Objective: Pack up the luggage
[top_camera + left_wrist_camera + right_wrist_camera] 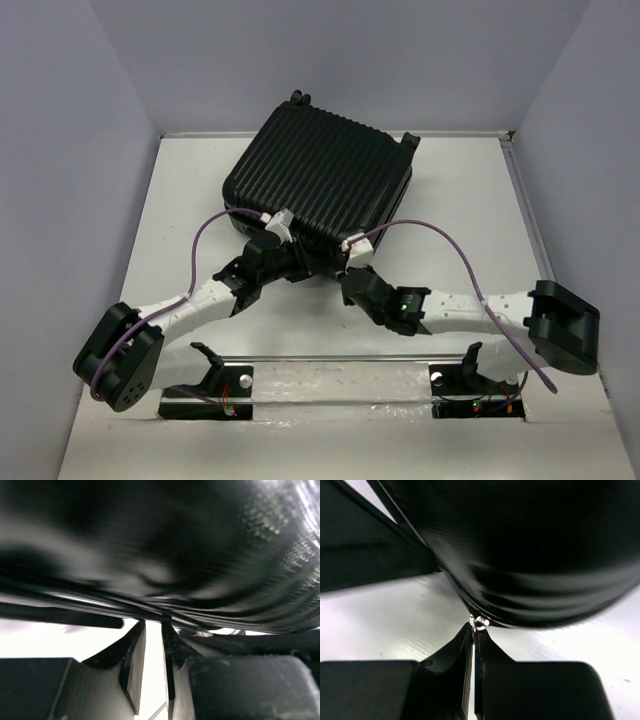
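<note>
The large black ribbed hard-shell suitcase [320, 175] lies flat and closed at the far middle of the white table [450, 200], so its inside is hidden. Both arms reach its near edge. The left gripper [152, 624] has its fingers a narrow slit apart just under the shell's rim. The right gripper [472, 627] is pressed together, its tips touching a small silver zipper ring [479, 622] on the seam; whether it pinches the ring I cannot tell.
</note>
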### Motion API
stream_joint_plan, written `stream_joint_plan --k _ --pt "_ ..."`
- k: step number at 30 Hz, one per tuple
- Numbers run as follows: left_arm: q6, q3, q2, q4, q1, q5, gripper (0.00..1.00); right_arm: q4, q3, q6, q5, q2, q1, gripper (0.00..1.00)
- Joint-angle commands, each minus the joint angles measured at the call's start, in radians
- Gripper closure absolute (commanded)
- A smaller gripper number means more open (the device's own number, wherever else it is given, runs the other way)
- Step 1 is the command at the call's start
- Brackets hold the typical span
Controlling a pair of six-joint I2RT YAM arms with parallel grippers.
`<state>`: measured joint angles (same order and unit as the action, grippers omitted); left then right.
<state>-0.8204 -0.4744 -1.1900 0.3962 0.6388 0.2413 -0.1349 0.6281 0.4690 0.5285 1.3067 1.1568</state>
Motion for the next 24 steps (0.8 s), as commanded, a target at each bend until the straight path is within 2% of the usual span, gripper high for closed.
stream_joint_plan --k 1,3,5,8,10,11,13,14,18,19,20,21,22,23,24 --pt "-0.011 -0.113 -0.068 0.153 0.048 -0.036 0.71 0.003 0.270 -0.038 -0.044 0.162 0.132 0.93" --pt "-0.013 -0.121 -0.074 0.147 0.050 -0.036 0.73 0.063 0.382 -0.041 -0.004 0.250 0.158 0.93" --pt "0.000 -0.116 -0.054 0.138 0.036 -0.045 0.73 0.092 0.424 -0.036 0.021 0.281 0.158 0.93" --pt "0.020 -0.110 -0.017 0.109 0.024 -0.045 0.73 0.028 0.400 -0.041 0.039 0.281 0.158 0.93" --pt "0.038 -0.110 0.003 0.069 0.015 -0.034 0.68 0.008 0.363 -0.035 0.047 0.275 0.158 0.93" --pt "0.052 -0.116 0.050 0.041 -0.002 -0.033 0.58 0.009 0.348 -0.021 0.042 0.250 0.158 0.93" --pt "0.113 -0.141 0.120 -0.092 -0.020 -0.088 0.44 0.012 0.268 0.002 0.028 0.198 0.158 0.93" --pt "0.133 -0.150 0.197 -0.143 -0.054 -0.112 0.29 0.017 0.233 0.031 -0.010 0.125 0.158 0.93" --pt "0.202 -0.220 0.340 -0.319 -0.152 -0.067 0.04 0.061 0.036 0.109 -0.114 -0.098 0.158 0.92" --pt "0.216 -0.265 0.354 -0.377 -0.201 -0.054 0.01 0.092 0.007 0.129 -0.139 -0.140 0.158 0.86" --pt "0.243 -0.288 0.365 -0.394 -0.218 -0.044 0.01 0.165 -0.033 0.164 -0.175 -0.215 0.158 0.72" --pt "0.256 -0.315 0.365 -0.430 -0.235 -0.046 0.01 0.208 -0.042 0.178 -0.192 -0.246 0.158 0.38" --pt "0.270 -0.340 0.357 -0.463 -0.272 -0.046 0.01 0.251 -0.047 0.189 -0.197 -0.276 0.158 0.30" --pt "0.280 -0.392 0.346 -0.474 -0.289 -0.037 0.01 0.286 -0.051 0.201 -0.197 -0.306 0.158 0.27" --pt "0.300 -0.420 0.308 -0.487 -0.309 -0.016 0.01 0.343 -0.060 0.215 -0.159 -0.372 0.147 0.29"
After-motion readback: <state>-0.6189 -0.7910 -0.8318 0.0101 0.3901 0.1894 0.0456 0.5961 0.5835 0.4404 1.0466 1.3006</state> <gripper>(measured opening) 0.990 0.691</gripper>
